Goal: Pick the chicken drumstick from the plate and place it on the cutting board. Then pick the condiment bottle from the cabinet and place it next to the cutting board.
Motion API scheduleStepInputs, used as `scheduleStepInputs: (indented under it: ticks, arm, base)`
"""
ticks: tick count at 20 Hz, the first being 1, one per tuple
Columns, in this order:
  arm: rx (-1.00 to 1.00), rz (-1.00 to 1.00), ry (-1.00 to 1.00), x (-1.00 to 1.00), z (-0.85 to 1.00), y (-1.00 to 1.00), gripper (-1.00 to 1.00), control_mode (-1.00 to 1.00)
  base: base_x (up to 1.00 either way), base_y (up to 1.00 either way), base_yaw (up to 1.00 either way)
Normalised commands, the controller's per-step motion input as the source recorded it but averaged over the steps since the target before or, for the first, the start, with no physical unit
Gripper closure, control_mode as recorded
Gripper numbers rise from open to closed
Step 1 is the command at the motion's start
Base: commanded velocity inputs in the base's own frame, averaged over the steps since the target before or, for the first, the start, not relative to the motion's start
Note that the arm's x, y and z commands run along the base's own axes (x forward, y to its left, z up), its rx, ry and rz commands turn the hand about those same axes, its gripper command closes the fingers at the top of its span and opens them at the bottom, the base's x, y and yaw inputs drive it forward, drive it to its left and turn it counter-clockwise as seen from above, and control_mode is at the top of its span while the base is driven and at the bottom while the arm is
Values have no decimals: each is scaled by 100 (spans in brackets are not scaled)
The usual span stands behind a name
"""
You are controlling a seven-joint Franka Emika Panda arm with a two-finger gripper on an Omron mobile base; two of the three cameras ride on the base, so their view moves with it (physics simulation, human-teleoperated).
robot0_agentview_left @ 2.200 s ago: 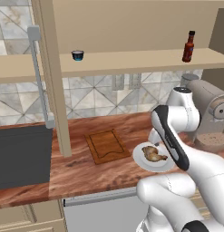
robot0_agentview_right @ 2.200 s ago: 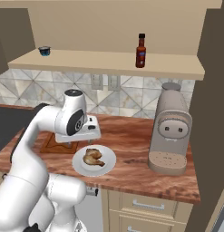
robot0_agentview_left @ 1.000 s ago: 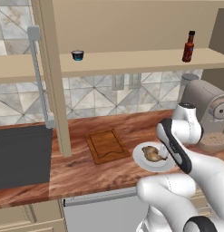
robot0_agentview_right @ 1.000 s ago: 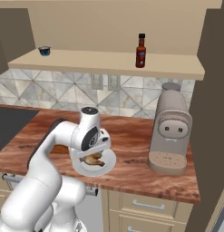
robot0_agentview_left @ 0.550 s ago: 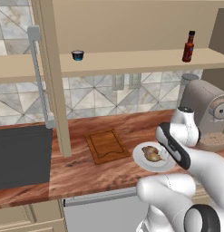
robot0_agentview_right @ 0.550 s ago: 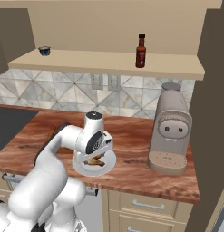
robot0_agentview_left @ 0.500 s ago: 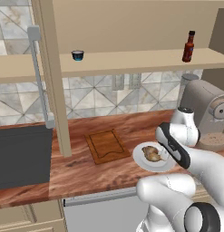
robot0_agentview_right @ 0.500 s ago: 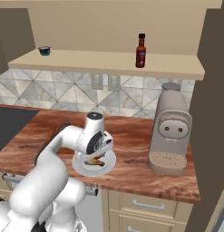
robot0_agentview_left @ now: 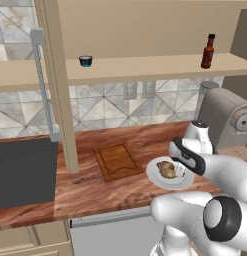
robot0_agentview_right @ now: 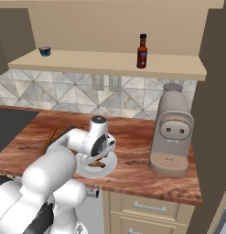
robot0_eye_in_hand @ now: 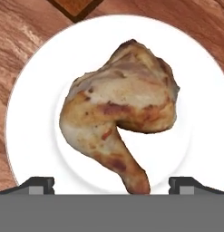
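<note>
In the left base view, the chicken drumstick (robot0_agentview_left: 166, 169) lies on the plate (robot0_agentview_left: 156, 175), which rests on the countertop (robot0_agentview_left: 95, 187) just beside the right edge of the cutting board (robot0_agentview_left: 116, 160); the board carries nothing. The gripper (robot0_agentview_left: 180, 171) hangs low over the plate, its fingers largely masked by the arm. The condiment bottle (robot0_agentview_left: 208, 52) stands upright on the shelf of the cabinet (robot0_agentview_left: 145, 64), well apart from the cup (robot0_agentview_left: 85, 61). In the right base view, the wrist covers most of the drumstick; only the plate rim (robot0_agentview_right: 107, 168) and a brown sliver of meat show beneath it, with the coffee machine (robot0_agentview_right: 172, 131) to the right and the bottle (robot0_agentview_right: 142, 51) on the shelf above. In the hand view, the drumstick (robot0_eye_in_hand: 118, 108) fills the centre of the plate (robot0_eye_in_hand: 31, 113), thick end toward the top, bone end tapering down between the 2 fingertips (robot0_eye_in_hand: 37, 185), which stand at full spread with nothing held. Handling judgement: the item is light and firm (the roasted skin may be slick), with a lumpy, irregular outline. Grasp across the thick meaty body, not the narrow bone, which offers little contact and could pivot. Step 1 of 2 is not yet done.
</note>
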Motion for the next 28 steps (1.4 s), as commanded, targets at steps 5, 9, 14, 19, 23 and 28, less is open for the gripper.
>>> scheduleStepInputs:
  ticks: [5, 9, 14, 19, 23, 28]
  arm:
    - [0, 7, 0, 9, -23, 0, -100, -100]
    - [0, 7, 0, 9, -23, 0, -100, -100]
    - [0, 6, 0, 13, -20, 0, -100, -100]
    - [0, 6, 0, 14, -17, 0, -100, -100]
    - [0, 6, 0, 15, -16, 0, -100, -100]
    - [0, 6, 0, 9, -13, 0, 100, -100]
  base:
    - [0, 0, 0]
    - [0, 0, 0]
    - [0, 0, 0]
    - [0, 0, 0]
    - [0, 0, 0]
    - [0, 0, 0]
